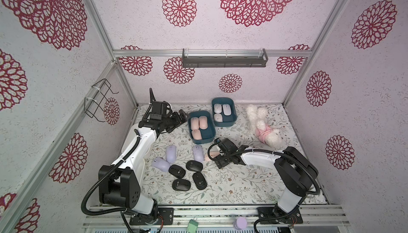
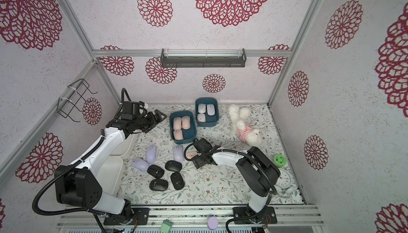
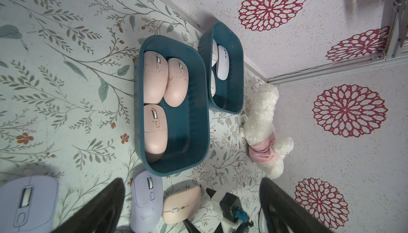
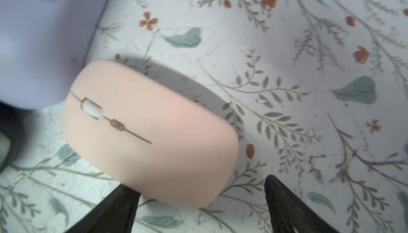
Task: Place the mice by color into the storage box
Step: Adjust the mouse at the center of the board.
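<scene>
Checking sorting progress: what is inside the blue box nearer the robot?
Three peach-pink mice lie in the blue box, one corner of its floor bare. Whatever is beneath the mice is covered.

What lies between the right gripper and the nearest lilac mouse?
The loose peach-pink mouse, just ahead of the open right gripper; both top views show it.

place: robot lab cell | cue: aluminium frame, wallpapered panels

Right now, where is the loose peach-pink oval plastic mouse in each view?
In a top view: peach-pink mouse just below centre.
In a top view: same spot.
Left wrist: beside the dark-blue plastic box's end.
Right wrist: fills the middle.
Shared landmark: the lilac plastic mouse beside it.
</scene>
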Robot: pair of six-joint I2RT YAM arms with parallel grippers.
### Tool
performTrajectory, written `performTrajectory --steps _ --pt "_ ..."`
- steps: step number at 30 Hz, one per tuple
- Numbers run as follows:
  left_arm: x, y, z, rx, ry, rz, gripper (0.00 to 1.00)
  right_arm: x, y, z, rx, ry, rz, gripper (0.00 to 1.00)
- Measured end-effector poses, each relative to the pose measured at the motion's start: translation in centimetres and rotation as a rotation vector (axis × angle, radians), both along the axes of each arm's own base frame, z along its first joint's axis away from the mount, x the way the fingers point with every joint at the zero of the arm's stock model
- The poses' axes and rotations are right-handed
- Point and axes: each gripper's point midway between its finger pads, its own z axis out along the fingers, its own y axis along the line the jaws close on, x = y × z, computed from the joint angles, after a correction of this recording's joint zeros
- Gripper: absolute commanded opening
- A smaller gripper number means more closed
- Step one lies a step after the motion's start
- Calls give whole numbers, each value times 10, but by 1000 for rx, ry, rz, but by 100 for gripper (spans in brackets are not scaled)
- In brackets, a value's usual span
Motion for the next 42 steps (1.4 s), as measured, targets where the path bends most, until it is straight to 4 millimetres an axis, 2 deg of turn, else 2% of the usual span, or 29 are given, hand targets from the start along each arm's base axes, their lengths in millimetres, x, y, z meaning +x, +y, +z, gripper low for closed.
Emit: performTrajectory --steps 5,13,21,35,42 --pt "0 0 0 0 0 0 97 10 -11 0 14 6 -72 85" --pt "0 0 0 0 0 0 97 13 -10 3 34 10 -106 81" --pt "0 0 0 1 1 0 97 35 -19 14 84 2 -204 76" --pt "-1 0 -1 4 3 -1 97 39 -24 19 108 43 -287 76" --pt "0 1 -1 9 3 3 97 42 -20 31 87 42 -253 81"
